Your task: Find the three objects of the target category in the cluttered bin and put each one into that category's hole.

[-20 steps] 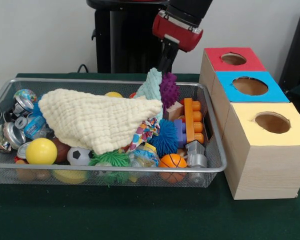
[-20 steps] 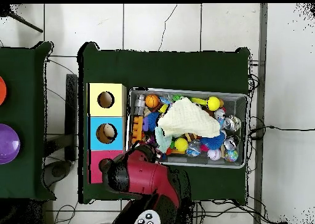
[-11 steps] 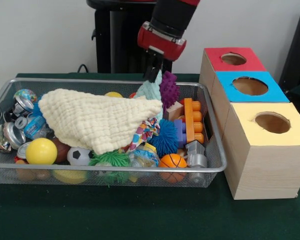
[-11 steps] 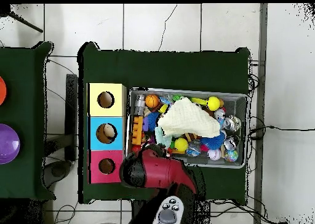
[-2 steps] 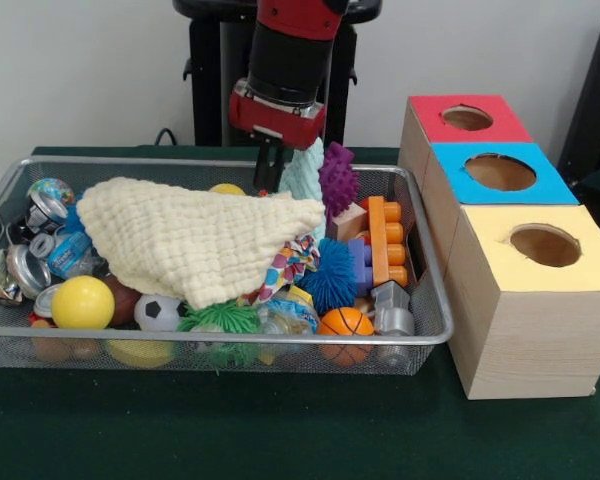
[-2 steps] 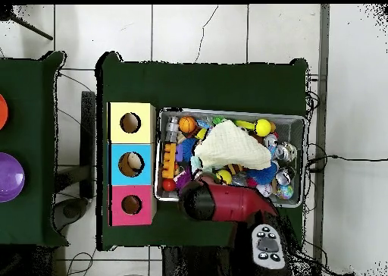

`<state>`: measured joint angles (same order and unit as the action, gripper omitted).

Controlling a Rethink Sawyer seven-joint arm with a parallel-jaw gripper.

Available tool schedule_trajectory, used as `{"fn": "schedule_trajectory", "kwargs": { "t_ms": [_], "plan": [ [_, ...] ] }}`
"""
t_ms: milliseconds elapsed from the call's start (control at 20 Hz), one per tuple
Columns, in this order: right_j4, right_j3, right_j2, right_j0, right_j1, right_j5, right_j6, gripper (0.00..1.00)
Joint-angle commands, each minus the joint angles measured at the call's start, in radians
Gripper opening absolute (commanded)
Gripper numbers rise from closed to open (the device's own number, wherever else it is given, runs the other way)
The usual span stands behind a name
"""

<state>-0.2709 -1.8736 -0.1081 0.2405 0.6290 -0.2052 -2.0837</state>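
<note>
The wire bin (image 5: 230,340) holds a heap of toys. A cream cloth (image 5: 195,240) covers its middle, also seen from overhead (image 6: 229,145). A teal cloth (image 5: 302,172) stands up at the back beside a purple spiky ball (image 5: 338,180). In front lie a blue spiky ball (image 5: 332,280), a green spiky ball (image 5: 220,320), a small basketball (image 5: 345,322), a yellow ball (image 5: 82,302) and a soccer ball (image 5: 158,312). My gripper (image 5: 268,168) hangs over the bin's far rim, just left of the teal cloth. From overhead the red arm (image 6: 223,201) hides it.
Three boxes with round holes stand beside the bin: red (image 5: 467,118), blue (image 5: 500,172) and yellow (image 5: 545,245). Crushed cans (image 5: 25,265) fill the bin's left end. Orange, blue and grey blocks (image 5: 385,245) lie at its right end.
The arm has swung away from the red box's side and along the bin's far edge. It now stands lower, behind the teal cloth. The toys have not moved.
</note>
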Motion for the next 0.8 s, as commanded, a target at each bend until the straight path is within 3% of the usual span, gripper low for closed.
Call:
{"fn": "schedule_trajectory", "kwargs": {
  "t_ms": [50, 400, 800],
  "plan": [
    [-0.120, 0.028, 0.224, 0.089, 0.041, -0.114, 0.190, 0.00],
    [-0.193, 0.060, 0.232, 0.126, 0.120, -0.215, 0.234, 0.00],
    [-0.265, 0.080, 0.266, 0.168, 0.176, -0.264, 0.255, 0.00]
  ]
}}
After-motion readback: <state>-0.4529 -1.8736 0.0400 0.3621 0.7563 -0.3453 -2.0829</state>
